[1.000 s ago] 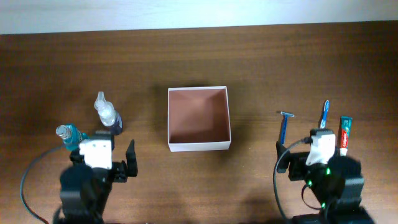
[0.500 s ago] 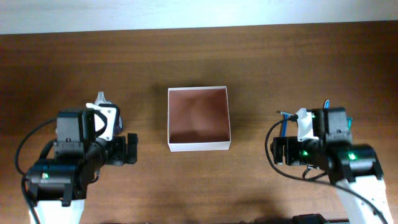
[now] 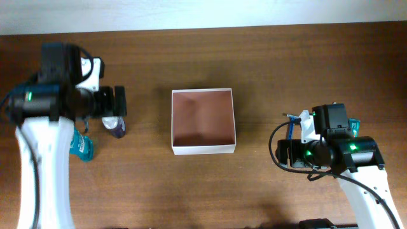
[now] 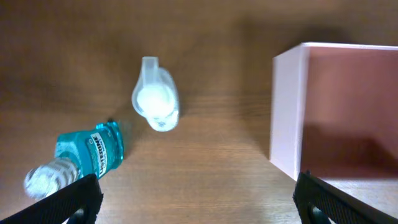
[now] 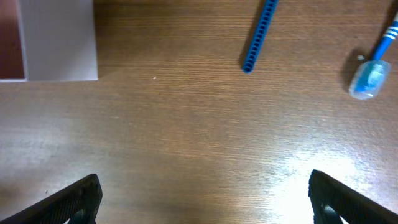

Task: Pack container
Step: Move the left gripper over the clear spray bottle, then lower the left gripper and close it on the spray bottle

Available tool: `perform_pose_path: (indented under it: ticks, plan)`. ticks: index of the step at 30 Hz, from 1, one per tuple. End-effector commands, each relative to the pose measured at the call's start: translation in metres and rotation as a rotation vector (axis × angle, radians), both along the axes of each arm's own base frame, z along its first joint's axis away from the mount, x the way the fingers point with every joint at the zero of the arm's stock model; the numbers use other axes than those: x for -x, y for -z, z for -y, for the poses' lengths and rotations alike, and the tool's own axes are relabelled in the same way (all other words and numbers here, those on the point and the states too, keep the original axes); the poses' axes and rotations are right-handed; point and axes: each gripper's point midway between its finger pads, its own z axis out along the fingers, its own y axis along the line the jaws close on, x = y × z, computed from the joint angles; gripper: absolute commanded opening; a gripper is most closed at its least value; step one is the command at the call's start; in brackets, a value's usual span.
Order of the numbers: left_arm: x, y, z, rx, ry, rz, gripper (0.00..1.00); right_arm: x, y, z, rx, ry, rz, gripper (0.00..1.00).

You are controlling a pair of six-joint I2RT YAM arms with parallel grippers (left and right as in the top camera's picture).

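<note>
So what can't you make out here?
- Overhead: the left arm partly covers the spray bottle and mouthwash.
- Overhead: the right arm hides the toothbrush and part of the razor.
- Right wrist: the top edge cuts off the razor's head.
- Left wrist: the right edge cuts off the container; the mouthwash cap is blurred.

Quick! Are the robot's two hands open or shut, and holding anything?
Left hand: open, holding nothing.
Right hand: open, holding nothing.

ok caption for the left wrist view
Open left gripper above a teal bottle, a clear spray bottle and the container
</note>
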Motion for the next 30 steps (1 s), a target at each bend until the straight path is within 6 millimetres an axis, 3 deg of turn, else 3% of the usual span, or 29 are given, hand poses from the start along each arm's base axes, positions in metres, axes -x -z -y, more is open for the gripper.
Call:
perform_pose_path:
  ticks: [1,3,5,20,24,26,30]
  plan:
    - [-0.011,0.032,-0.020,0.011,-0.074,-0.111,0.99,-0.003,-0.004,0.014,0.054,0.076,0.011,0.99]
    - [-0.017,0.057,-0.029,0.026,-0.092,-0.189,0.99,-0.003,-0.004,0.015,0.058,0.083,0.011,0.99]
    - [-0.020,0.068,-0.031,0.022,-0.070,-0.218,0.99,-0.003,-0.004,0.015,0.058,0.083,0.012,0.98]
    - [-0.037,0.115,-0.036,0.012,-0.071,-0.315,0.98,-0.003,-0.004,0.015,0.058,0.083,0.010,0.99]
    - [-0.041,0.121,-0.039,0.002,-0.074,-0.316,0.89,-0.002,-0.004,0.015,0.058,0.083,0.009,0.99]
    - [-0.043,0.121,-0.039,0.001,-0.073,-0.310,0.78,-0.002,-0.004,0.015,0.058,0.083,0.007,0.99]
    - [-0.042,0.121,-0.039,0.002,-0.073,-0.314,0.68,-0.002,-0.004,0.015,0.058,0.083,0.006,0.98]
